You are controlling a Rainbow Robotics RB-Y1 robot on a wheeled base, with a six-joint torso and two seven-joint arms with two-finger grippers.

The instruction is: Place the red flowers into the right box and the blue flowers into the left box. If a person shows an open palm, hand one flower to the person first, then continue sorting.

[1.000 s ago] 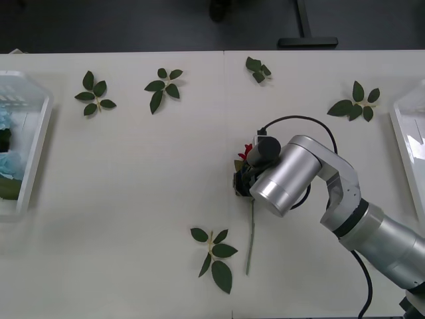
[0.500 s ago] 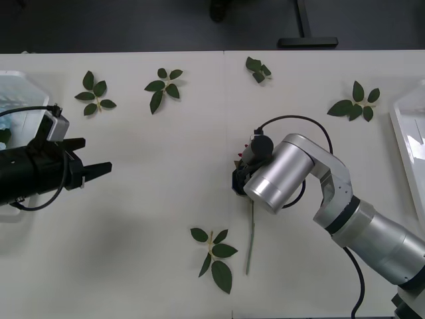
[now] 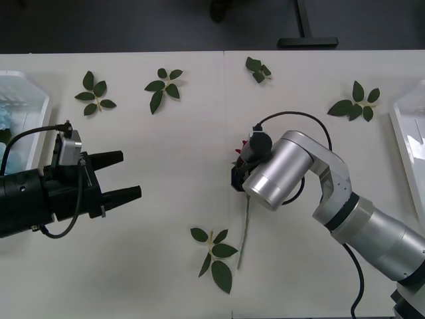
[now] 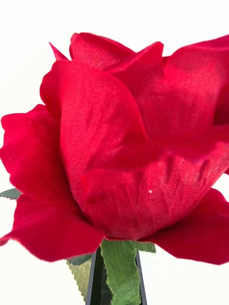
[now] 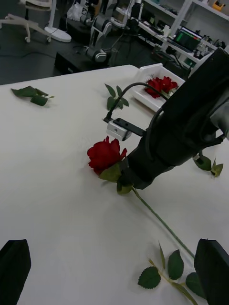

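My right gripper (image 3: 237,178) is pinching the red rose (image 5: 106,154) just under its bloom, its own fingers mostly hidden. My left gripper (image 3: 125,176) is hovering over the tabletop (image 3: 166,212), fingers wide.

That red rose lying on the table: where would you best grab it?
On the thin stem just under the bloom of the red rose, coming from above: it lies flat, and the soft petals would crush. The right end effector is there now.
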